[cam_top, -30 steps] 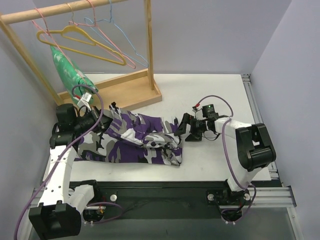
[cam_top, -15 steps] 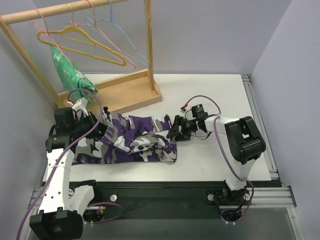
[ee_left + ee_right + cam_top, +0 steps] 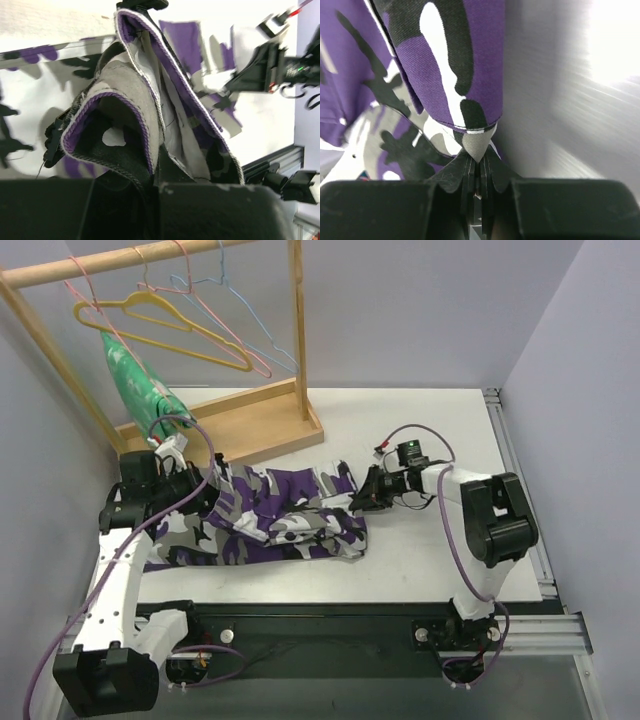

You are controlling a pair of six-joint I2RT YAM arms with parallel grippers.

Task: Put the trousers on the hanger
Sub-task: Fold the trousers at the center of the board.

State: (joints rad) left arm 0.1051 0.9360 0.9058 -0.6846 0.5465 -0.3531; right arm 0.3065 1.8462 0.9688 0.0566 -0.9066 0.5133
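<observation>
The trousers [image 3: 270, 520] lie on the white table [image 3: 430, 430] in the lower middle of the top view. They stretch from left to right as a long, crumpled band of cloth in purple, black, white and grey camouflage. The cloth is folded over itself near the middle. In the left wrist view one edge stands up in thick folds, with a purple hem and a grey inner side.

The left gripper [image 3: 203, 483] is at the left end of the trousers. In its own view the bunch of cloth rises from between the dark fingers, so it seems to be closed on the fabric, though the fingertips are hidden under the folds. The right gripper [image 3: 479, 167] is at the right end. Its fingers are pressed together, with a small grey corner of the hem pinched between them.

The hanger [image 3: 130, 305], thick and yellow, hangs on the wooden rack [image 3: 298, 330] in the upper left of the frame, well apart from the trousers. Pink hangers [image 3: 262, 370] and a blue hanger [image 3: 275, 344] hang on the same rail and cross the yellow one. A green-and-white garment [image 3: 140, 385] hangs below its left end. The flat base of the rack [image 3: 260, 420] lies between the trousers and the hanger
</observation>
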